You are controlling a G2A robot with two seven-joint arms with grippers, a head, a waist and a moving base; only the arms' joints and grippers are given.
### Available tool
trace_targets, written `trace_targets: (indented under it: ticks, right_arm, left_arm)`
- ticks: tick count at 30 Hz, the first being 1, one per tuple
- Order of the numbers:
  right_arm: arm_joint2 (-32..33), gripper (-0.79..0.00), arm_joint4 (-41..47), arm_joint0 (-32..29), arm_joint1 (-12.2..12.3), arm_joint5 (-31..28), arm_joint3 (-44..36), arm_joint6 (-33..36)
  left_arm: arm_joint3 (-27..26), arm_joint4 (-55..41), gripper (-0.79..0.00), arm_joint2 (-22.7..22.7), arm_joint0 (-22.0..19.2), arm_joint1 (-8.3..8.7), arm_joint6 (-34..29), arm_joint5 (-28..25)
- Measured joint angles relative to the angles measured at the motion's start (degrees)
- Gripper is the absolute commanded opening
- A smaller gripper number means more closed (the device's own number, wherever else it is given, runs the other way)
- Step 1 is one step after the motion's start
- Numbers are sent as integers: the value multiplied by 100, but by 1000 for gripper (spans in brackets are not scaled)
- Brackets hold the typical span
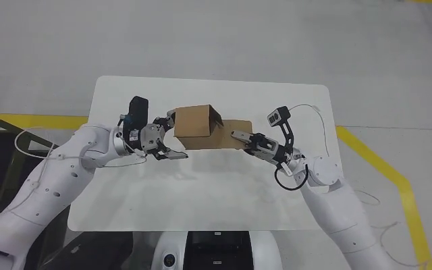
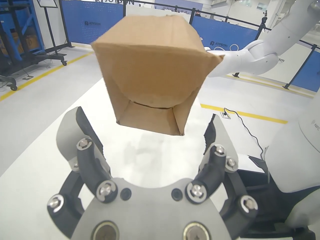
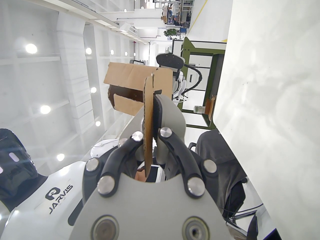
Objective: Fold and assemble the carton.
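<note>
Right pincer [image 3: 150, 101] clamps carton [image 1: 196, 125] flap | left pincer [image 2: 146, 118] spread, facing closed end | axis arm-to-arm

Carton [image 1: 198, 125]: matt brown corrugated cardboard, fluted edge rough. Left end effector [image 2: 147, 117]: brushed metal plates, glossy screws, black plastic links, dark rough pads [image 2: 86, 126]. Bench [image 1: 202, 196]: smooth white, faint sheen.

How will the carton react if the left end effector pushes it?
Probably light: the right end effector holds the carton aloft by one flap. Likely to hinge at that crease if pushed. Open corrugated walls may rack.
</note>
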Motion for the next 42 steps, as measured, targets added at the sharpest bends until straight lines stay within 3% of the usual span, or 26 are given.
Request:
trace_targets:
  ticks: [12, 18, 32, 33, 36, 42]
  right_arm:
    - [-116, -785, -25, 31, -33, 7, 35, 52]
    - [-129, -785, -6, 70, -46, 20, 90, 54]
    - [-113, -785, 4, 85, -61, 32, 98, 63]
    - [-114, -785, -2, 81, -61, 33, 92, 63]
    - [-116, -785, -35, 73, -63, 35, 81, 62]
    - [-122, -785, -55, 69, -68, 42, 69, 69]
  left_arm:
    - [159, -167, 0, 349, -444, -121, -239, 0]
    - [206, -57, -68, 405, -474, -138, -157, 0]
    - [207, 85, -46, 465, -462, -96, -87, 0]
    - [206, 87, -52, 471, -464, -91, -83, 0]
    - [198, 93, -169, 477, -471, -77, -68, 0]
    - [185, 111, -191, 505, -476, -54, -53, 0]
